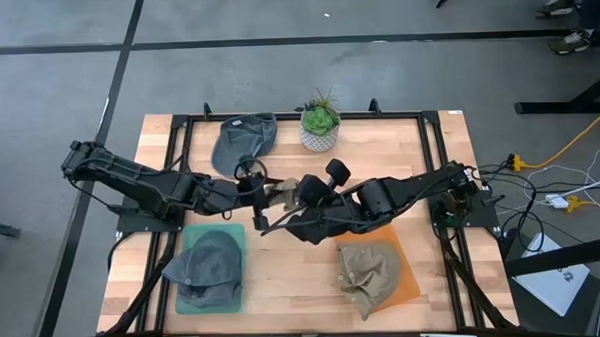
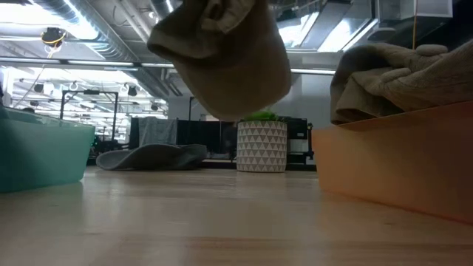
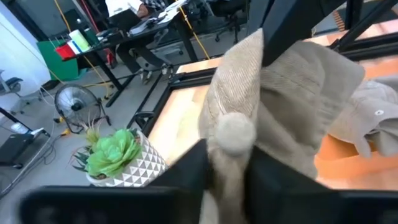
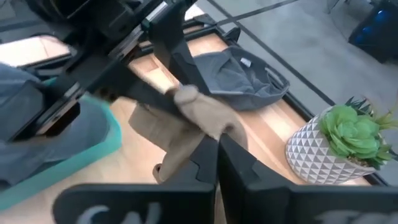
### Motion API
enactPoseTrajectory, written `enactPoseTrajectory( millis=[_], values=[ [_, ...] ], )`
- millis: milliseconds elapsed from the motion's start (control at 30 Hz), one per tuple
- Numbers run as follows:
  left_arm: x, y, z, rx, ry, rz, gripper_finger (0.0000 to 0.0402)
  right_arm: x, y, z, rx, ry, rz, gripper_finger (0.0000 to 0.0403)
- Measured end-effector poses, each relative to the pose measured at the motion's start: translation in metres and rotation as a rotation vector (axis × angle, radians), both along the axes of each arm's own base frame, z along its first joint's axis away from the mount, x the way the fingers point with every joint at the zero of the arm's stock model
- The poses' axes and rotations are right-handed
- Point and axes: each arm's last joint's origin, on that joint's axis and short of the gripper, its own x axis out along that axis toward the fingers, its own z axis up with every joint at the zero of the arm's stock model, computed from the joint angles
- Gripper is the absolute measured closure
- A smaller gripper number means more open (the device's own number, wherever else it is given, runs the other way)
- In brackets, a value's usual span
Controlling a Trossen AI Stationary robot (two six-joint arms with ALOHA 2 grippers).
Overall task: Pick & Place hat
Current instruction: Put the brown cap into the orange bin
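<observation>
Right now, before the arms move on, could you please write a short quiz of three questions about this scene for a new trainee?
1. True or false: the grey fabric hat in the teal tray lies on the left arm's side of the wooden table.
2. Where is the beige corduroy hat that the right gripper clamps? A) flat on the table; B) lifted in the air above the table; C) inside the teal tray.
3. Fill in: the second beige hat lies in the ___ tray.

Key: 1 true; 2 B; 3 orange.
</observation>
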Motion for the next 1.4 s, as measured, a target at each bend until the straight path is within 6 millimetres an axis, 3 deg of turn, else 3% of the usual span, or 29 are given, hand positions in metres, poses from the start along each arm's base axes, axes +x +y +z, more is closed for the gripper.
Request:
enactPoseTrajectory(
  millis=[100,367,533,667,800,1000,1267,1400],
  values=[
    [0.0,0.0,-0.001,0.016,0.017,-0.005,0.0386,-0.001,0.0,-0.001,0.019,0.021,0.016,0.0389],
    [-0.004,0.003,-0.008,0.071,0.107,0.041,0.0396,-0.002,0.004,-0.004,0.104,0.091,0.126,0.0336],
    [-0.012,-0.005,-0.018,0.122,0.236,-0.026,0.0397,-0.005,0.008,-0.009,0.274,0.163,0.2,0.0284],
    [-0.018,-0.018,-0.023,0.169,0.301,-0.095,0.0397,-0.017,0.011,-0.017,0.435,0.293,0.175,0.0271],
    [-0.025,-0.033,-0.024,0.228,0.329,-0.174,0.0398,-0.038,0.019,-0.024,0.523,0.456,0.08,0.0277],
    [-0.032,-0.048,-0.023,0.284,0.316,-0.193,0.0397,-0.049,0.043,-0.037,0.628,0.544,0.101,0.0301],
    [-0.034,-0.053,-0.023,0.295,0.312,-0.202,0.0396,-0.066,0.073,-0.09,0.75,0.838,0.068,0.0394],
    [-0.034,-0.053,-0.023,0.295,0.312,-0.203,0.0398,-0.079,0.085,-0.113,0.805,0.974,-0.003,0.0391]
  ],
)
